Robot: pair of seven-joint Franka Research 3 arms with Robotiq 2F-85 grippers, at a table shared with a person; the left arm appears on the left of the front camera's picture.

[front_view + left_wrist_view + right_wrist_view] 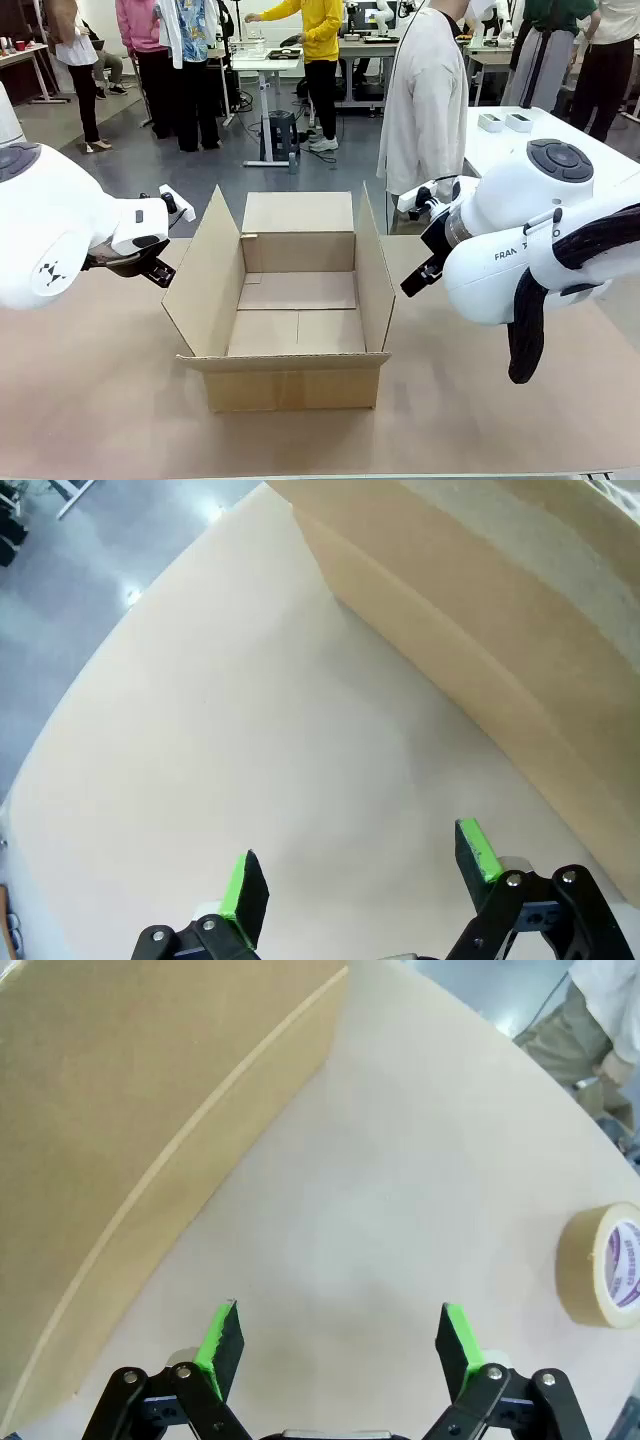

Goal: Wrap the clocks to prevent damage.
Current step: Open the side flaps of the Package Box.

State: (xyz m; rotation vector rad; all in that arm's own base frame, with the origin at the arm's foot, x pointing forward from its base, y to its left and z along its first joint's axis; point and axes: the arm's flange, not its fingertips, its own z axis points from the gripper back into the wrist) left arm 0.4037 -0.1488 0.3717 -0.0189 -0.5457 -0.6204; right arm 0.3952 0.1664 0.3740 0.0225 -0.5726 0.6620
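The clocks are out of view. An open brown cardboard box (297, 345) stands mid-table with nothing in it and its flaps up. My left gripper (360, 875) hovers open over bare tabletop, the box's outer wall (480, 600) to its right in the left wrist view. Over the table on the box's other side, my right gripper (340, 1345) is open too, beside a raised flap (120, 1110). Nothing lies between either pair of green pads.
A roll of brown tape (605, 1265) lies on the table at the right edge of the right wrist view. A person (425, 100) in a light top stands at the far side. The left arm (60, 235) and right arm (520, 240) flank the box.
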